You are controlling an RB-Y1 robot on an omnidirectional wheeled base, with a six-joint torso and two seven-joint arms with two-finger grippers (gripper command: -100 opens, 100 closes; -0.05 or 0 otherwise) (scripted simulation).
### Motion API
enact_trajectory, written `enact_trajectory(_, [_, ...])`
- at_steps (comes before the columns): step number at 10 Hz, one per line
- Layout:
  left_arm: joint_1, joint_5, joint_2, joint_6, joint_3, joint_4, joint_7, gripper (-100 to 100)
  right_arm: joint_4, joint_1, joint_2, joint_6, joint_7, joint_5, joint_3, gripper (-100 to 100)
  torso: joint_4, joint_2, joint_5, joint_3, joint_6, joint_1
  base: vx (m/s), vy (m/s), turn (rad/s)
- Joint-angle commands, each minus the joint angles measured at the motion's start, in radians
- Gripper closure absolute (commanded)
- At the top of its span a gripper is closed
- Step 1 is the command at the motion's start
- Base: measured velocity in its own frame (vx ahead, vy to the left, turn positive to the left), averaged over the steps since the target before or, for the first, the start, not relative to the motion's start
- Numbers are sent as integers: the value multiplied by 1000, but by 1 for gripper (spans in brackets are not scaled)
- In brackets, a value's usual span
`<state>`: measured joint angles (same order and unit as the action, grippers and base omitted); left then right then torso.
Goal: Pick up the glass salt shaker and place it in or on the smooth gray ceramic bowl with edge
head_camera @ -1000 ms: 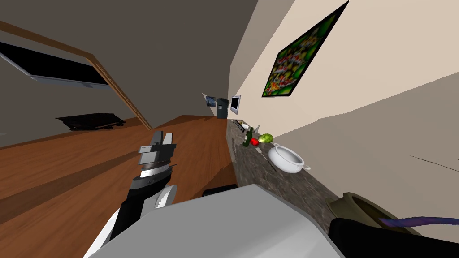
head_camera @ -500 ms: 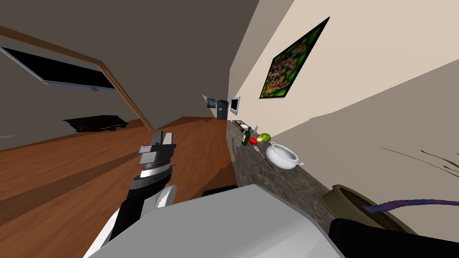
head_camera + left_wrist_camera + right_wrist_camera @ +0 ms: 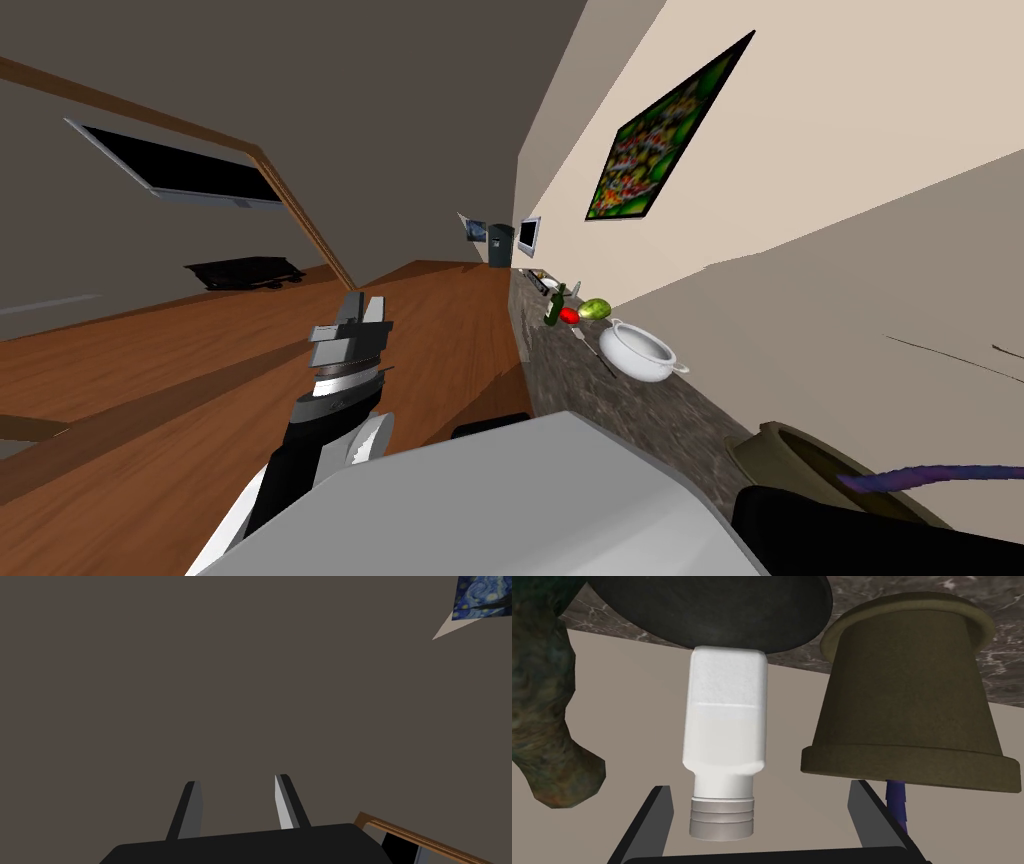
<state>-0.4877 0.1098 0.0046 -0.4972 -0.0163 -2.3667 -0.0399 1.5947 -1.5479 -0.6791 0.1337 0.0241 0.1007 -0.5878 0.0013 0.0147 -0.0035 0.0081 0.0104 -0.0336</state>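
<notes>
The salt shaker (image 3: pixel 726 731), a white-looking square bottle with a ribbed grey cap, stands with its base against the dark round bowl (image 3: pixel 712 606). Its cap points at my right gripper (image 3: pixel 759 786). That gripper is open wide, with its fingers (image 3: pixel 654 816) on either side of the cap and not touching it. A pot (image 3: pixel 640 352), pale with two small handles, sits further along the dark marbled counter (image 3: pixel 600 400). My left gripper (image 3: pixel 352 318) hangs open and empty over the wooden floor, away from the counter.
An olive-brown plant pot (image 3: pixel 907 691) with a purple stem stands close beside the shaker, and a dark mottled figure (image 3: pixel 542 701) is on its other side. A green bottle (image 3: pixel 553 306), a red fruit (image 3: pixel 569 315) and a green fruit (image 3: pixel 596 309) lie beyond the pale pot.
The head view has swung a little back and forth. My left arm has stayed still, and the things on the counter have kept their places.
</notes>
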Motion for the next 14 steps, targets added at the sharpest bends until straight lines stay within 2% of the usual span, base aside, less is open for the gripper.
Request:
enact_trajectory(1, [0, 0, 0, 0, 0, 0, 0, 0, -50, 3, -4, -15, -7, 1, 7, -100, 0, 0, 0, 0, 0, 0, 1, 46, -20])
enact_trajectory(2, [0, 0, 0, 0, 0, 0, 0, 0, -57, 3, -4, -15, -7, 1, 7, -100, 0, -1, 0, 0, 0, -2, -3, 11, -26])
enact_trajectory(3, [0, 0, 0, 0, 0, 0, 0, 0, -98, 22, -44, -63, -51, 17, 51, -100, 0, -1, -1, -1, 0, -4, -20, 61, 220])
enact_trajectory(4, [0, 0, 0, 0, 0, 0, 0, 0, -122, 22, -44, -76, -51, 17, 51, -100, 0, 0, 0, 0, 0, -2, -15, 73, 143])
enact_trajectory(6, [0, 0, 0, 0, 0, 0, 0, 0, -176, 22, -44, -76, -51, 17, 51, -100, 0, 0, 0, 0, 1, -2, -3, 28, -13])
enact_trajectory(7, [0, 0, 0, 0, 0, 0, 0, 0, -216, 41, -84, -131, -95, 32, 95, -100, 0, 1, 0, 0, 3, -3, -8, 72, 340])
enact_trajectory(10, [0, 0, 0, 0, 0, 0, 0, 0, -296, 41, -84, -137, -95, 32, 95, -100, 0, 2, 1, 1, 3, -1, -9, 46, -10])
enact_trajectory(11, [0, 0, 0, 0, 0, 0, 0, 0, -327, 59, -125, -186, -139, 47, 139, -100, 0, 3, 1, 1, 4, -3, -7, 62, 204])
enact_trajectory(14, [0, 0, 0, 0, 0, 0, 0, 0, -413, 59, -125, -198, -139, 47, 139, -100, 0, 3, 2, 1, 5, 0, -7, 44, 36])
